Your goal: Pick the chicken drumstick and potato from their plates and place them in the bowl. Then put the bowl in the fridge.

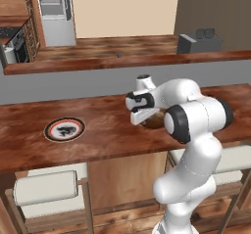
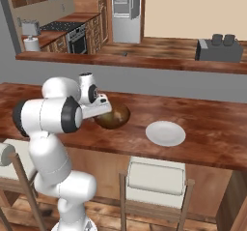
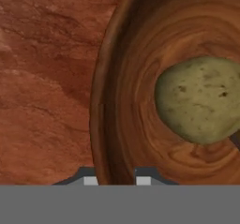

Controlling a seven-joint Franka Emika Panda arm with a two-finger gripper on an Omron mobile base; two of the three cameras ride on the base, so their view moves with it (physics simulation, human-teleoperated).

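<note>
Gripper seemingly clamped on bowl rim, potato inside beyond the fingertips.

Potato lay in the bowl on the counter. Patterned plate sat well left of the bowl; plain plate just right. Fridge stood far behind.
</note>
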